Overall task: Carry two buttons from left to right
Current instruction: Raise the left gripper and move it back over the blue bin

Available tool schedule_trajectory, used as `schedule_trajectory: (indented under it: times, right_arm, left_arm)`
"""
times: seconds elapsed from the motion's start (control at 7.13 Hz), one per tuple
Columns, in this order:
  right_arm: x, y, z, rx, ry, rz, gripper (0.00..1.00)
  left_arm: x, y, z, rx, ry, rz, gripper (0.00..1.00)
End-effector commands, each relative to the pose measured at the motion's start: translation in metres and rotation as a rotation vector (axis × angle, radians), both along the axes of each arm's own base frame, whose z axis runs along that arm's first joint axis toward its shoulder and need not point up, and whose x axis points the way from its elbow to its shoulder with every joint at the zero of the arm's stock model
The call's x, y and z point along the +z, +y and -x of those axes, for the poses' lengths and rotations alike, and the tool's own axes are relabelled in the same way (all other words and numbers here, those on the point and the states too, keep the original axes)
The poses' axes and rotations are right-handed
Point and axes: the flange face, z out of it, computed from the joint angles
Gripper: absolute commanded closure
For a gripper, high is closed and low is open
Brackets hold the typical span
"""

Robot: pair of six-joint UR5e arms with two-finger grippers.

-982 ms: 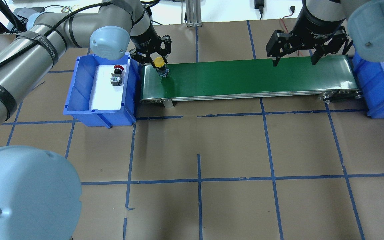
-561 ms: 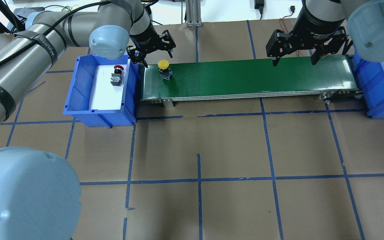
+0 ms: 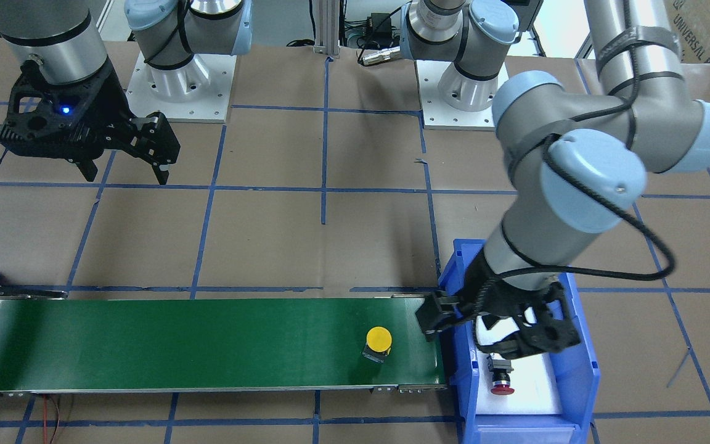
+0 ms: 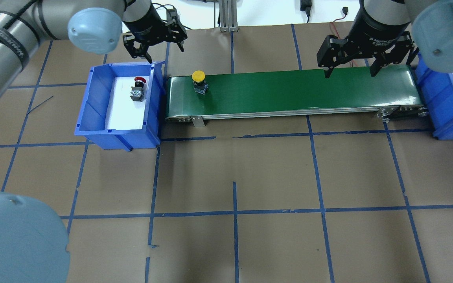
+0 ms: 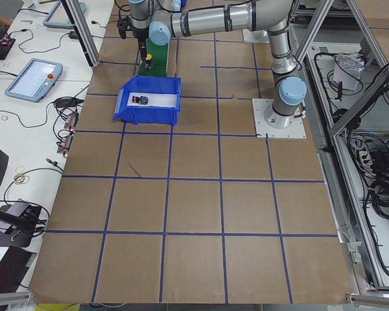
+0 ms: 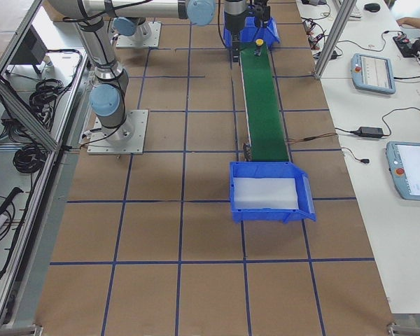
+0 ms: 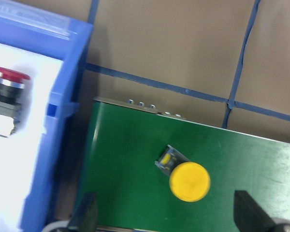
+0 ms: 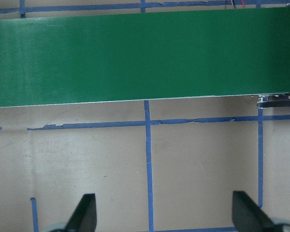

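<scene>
We find the left gripper [image 4: 164, 54] spread and empty; it should centre over the red button [image 4: 138, 88] before descending.

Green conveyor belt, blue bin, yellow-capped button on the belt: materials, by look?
Green conveyor belt: probably PVC or rubber, smooth, semi-gloss; it shows soft glare streaks. Blue bin: moulded plastic, by its uniform colour and ribbed walls. Yellow-capped button: cap looks like opaque matte plastic; dark body likely plastic, too small to confirm.

belt [image 4: 289, 90]: smooth, slight sheen | bin [image 4: 92, 102]: glossy plastic | table [image 4: 273, 173]: matt paper | yellow button [image 4: 198, 76]: smooth plastic cap
</scene>
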Motion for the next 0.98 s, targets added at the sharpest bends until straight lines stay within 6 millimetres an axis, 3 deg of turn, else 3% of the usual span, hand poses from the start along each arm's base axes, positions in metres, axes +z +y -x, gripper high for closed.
schedule_trajectory:
  times: [0.0,0.14,0.42,0.56,0.84]
  right_arm:
    - [0.0,0.001,-0.002,0.003,-0.005,0.0,0.0]
    - [0.0,0.0,-0.002,0.003,-0.005,0.001,0.0]
    - [0.001,0.001,-0.003,0.006,-0.005,0.004,0.0]
    - [0.001,0.0,-0.002,0.004,-0.006,0.012,0.0]
    - [0.001,-0.001,-0.001,0.001,-0.005,0.011,0.0]
  left_arm:
    - [-0.004,-0.008,-0.082,-0.06,-0.026,0.008,0.0]
    - [-0.016,-0.011,-0.091,-0.092,-0.037,-0.005,0.0]
    - [-0.062,-0.02,-0.1,-0.075,-0.026,-0.027,0.01]
    - [-0.081,-0.028,-0.102,-0.081,-0.031,-0.022,0.09]
    - [-0.093,-0.029,-0.103,-0.12,-0.037,-0.028,0.2]
